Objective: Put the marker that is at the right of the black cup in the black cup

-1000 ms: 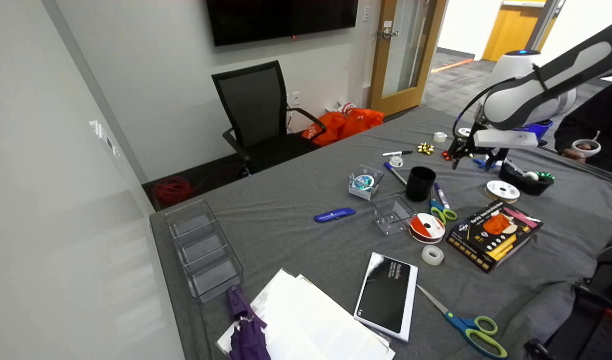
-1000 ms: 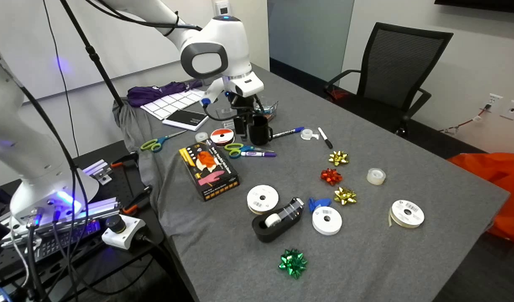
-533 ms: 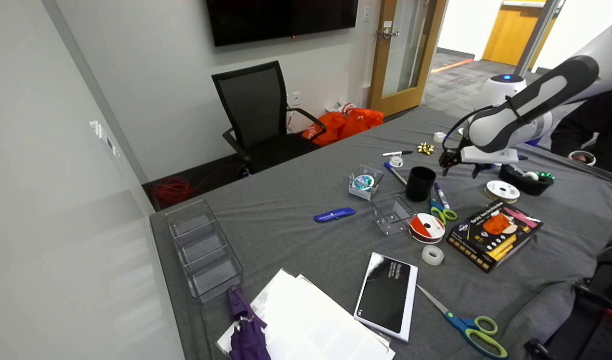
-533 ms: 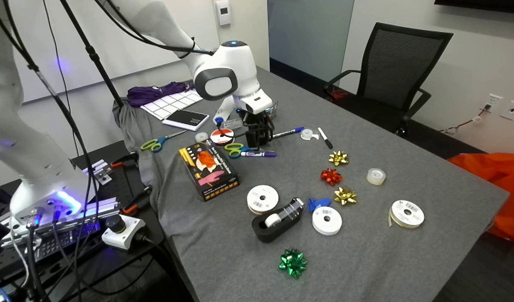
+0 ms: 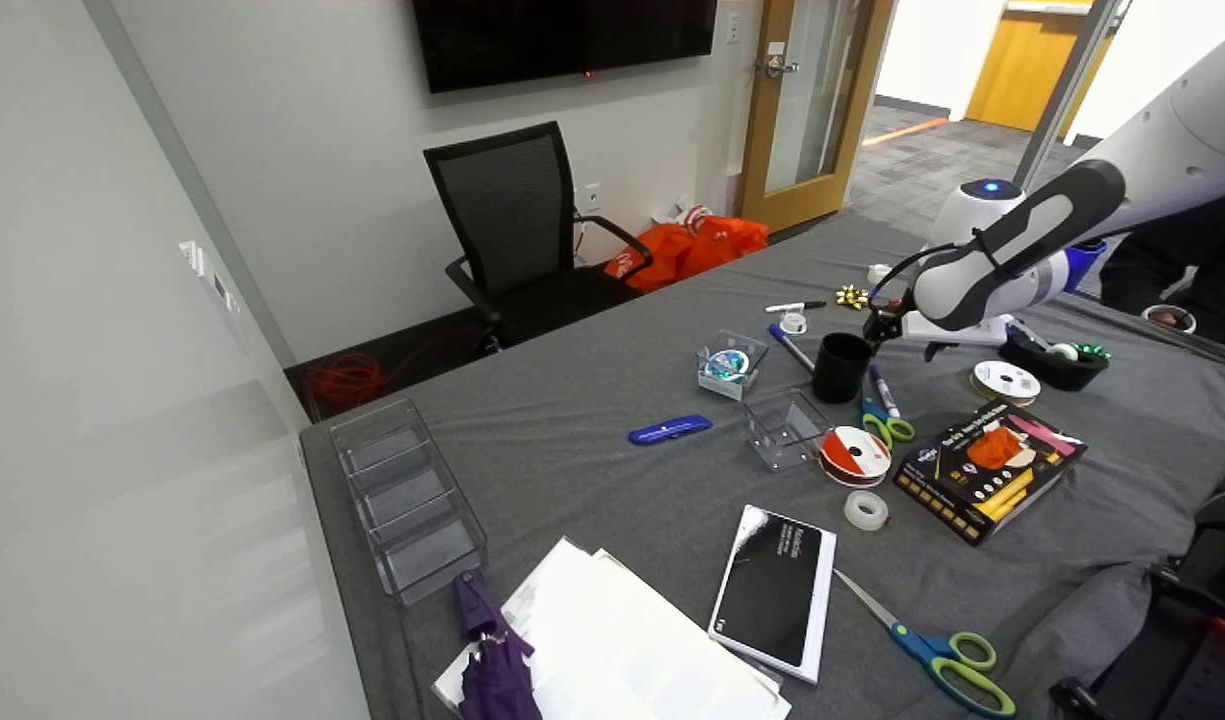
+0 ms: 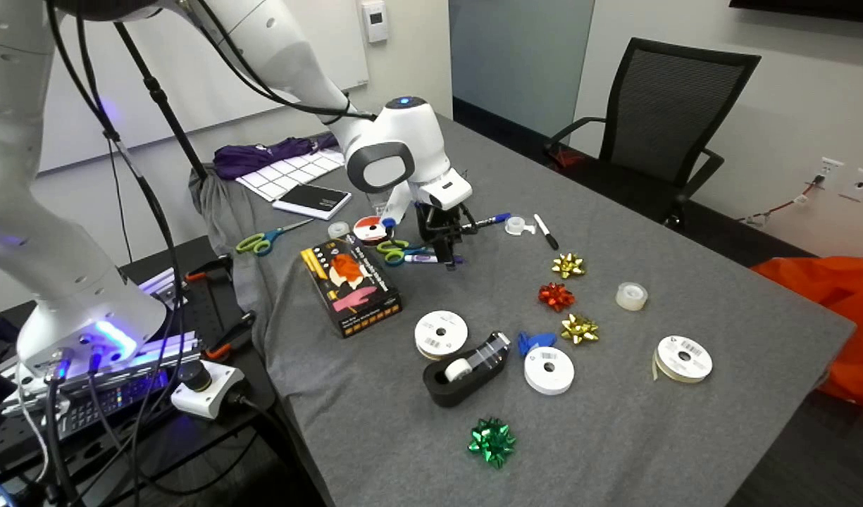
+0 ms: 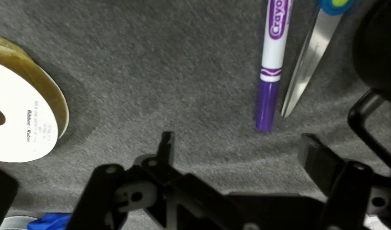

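Observation:
The black cup (image 5: 842,368) stands upright on the grey cloth. It also shows at the right edge of the wrist view (image 7: 379,48), with its handle towards me. A purple-and-white marker (image 7: 271,68) lies beside it; it also shows in both exterior views (image 5: 884,390) (image 6: 423,259). A blue-capped marker (image 5: 790,345) lies on the cup's other side. My gripper (image 7: 237,135) is open and empty above the cloth. In the wrist view the marker's purple cap end lies just beyond the line of the fingertips, nearer the right finger. In an exterior view the gripper (image 6: 451,239) hides most of the cup.
Scissors (image 7: 310,60) lie between the purple marker and the cup. A white ribbon spool (image 7: 19,111) lies to the left in the wrist view. A glove box (image 5: 990,470), a red-striped spool (image 5: 855,455), a clear tray (image 5: 787,430) and a tape dispenser (image 6: 466,370) are nearby.
The open gripper has moved down, leftward in one exterior view and rightward in the other, to beside the cup and the purple marker. The cup and markers have not moved.

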Tool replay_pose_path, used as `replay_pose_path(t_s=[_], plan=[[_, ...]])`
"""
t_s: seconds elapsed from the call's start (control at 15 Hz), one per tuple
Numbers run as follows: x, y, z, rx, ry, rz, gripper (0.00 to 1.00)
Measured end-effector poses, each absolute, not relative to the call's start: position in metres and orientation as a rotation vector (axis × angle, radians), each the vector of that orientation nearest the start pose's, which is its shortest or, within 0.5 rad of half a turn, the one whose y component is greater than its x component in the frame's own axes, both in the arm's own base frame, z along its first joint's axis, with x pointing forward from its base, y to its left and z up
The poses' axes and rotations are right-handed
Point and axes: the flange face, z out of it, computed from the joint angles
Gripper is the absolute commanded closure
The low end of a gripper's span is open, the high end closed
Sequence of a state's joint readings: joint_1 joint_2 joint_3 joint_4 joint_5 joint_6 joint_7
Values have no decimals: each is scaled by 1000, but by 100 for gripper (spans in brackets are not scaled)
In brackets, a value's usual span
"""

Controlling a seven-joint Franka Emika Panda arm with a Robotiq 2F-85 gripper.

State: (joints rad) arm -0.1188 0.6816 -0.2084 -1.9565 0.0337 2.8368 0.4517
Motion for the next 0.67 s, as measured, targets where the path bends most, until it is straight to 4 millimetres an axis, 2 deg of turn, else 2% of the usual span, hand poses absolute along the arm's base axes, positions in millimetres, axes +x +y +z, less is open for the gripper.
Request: replay_pose_path(t_s=[0.33, 0.67], plan=[[607, -203, 144, -2982, 1188, -378, 0], [608, -204, 144, -2988, 1181, -374, 0]])
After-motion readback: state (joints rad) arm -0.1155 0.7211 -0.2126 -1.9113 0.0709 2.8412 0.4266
